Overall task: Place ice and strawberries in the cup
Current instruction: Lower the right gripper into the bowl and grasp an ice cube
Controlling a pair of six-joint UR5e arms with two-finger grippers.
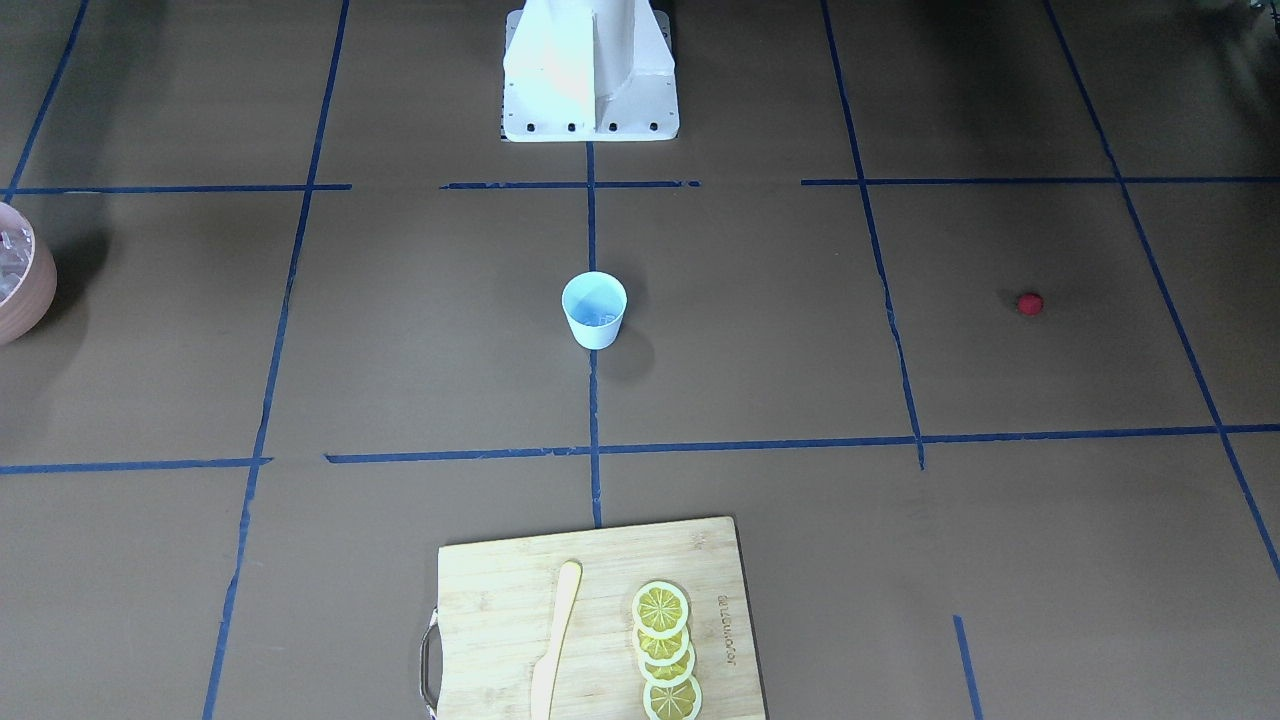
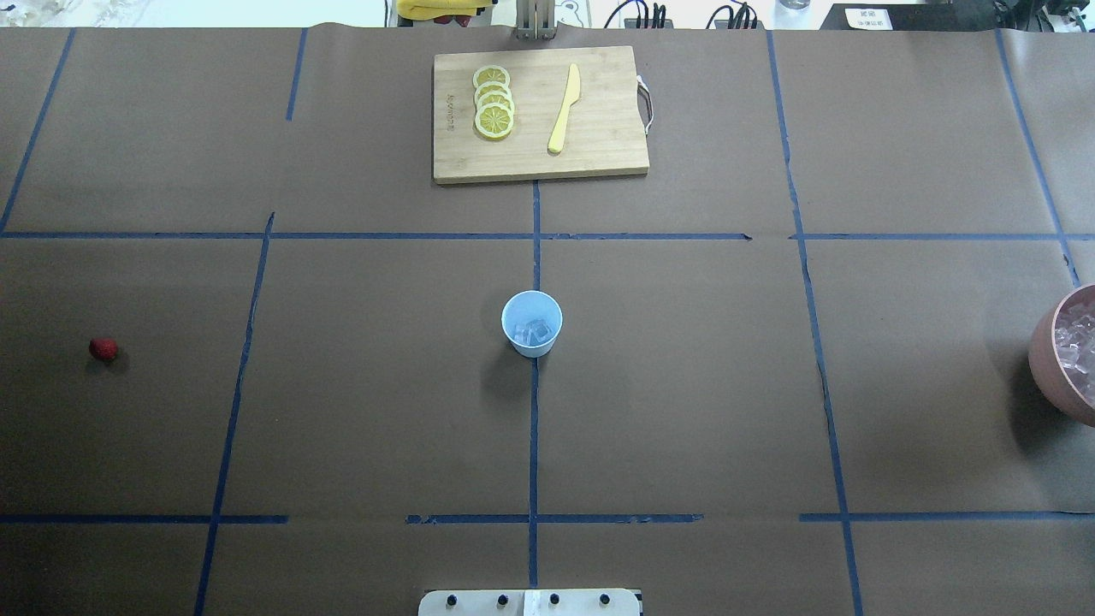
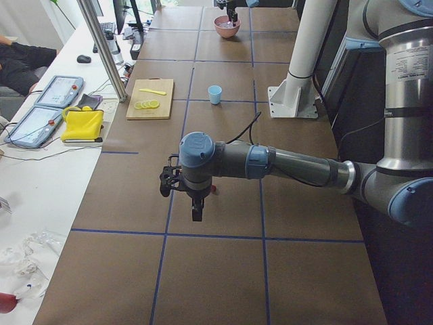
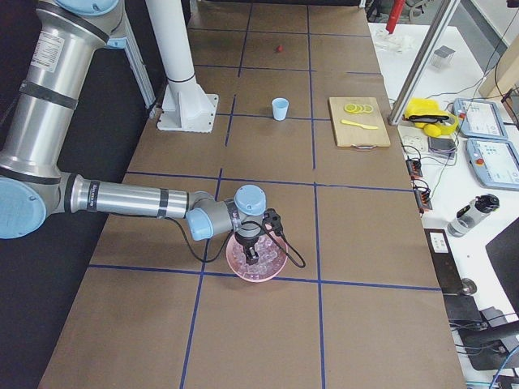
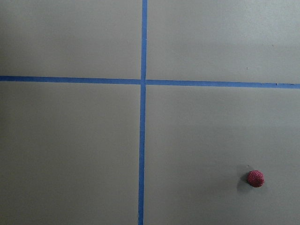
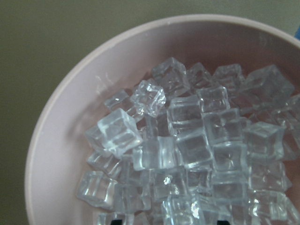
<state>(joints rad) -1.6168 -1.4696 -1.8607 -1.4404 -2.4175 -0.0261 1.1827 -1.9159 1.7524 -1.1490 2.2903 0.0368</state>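
This is a robotics laboratory, not a kitchen: the long table covered with brown paper (image 2: 684,385) is divided by blue tape lines (image 2: 533,428); a white metal pedestal (image 1: 590,70) is bolted on it; grey touchscreen teach pendants (image 3: 59,91) and black cables (image 4: 485,339) lie on the white side bench (image 4: 470,267).

Brown across the whole desk (image 2: 684,385), ruled into a grid by dark blue tape lines (image 2: 533,428). Pale blue on the cup (image 2: 531,323), outside and inside. Deep red on the strawberry (image 2: 103,348) near the desk's left edge. Clear, whitish glint in the ice (image 6: 187,150), heaped in a dusty pink bowl (image 6: 61,154). Light bamboo tan on the cutting board (image 2: 599,154); yellow with pale rims on the lemon slices (image 2: 494,103); pale yellow on the knife (image 2: 564,109). White on the robot base (image 1: 590,70).
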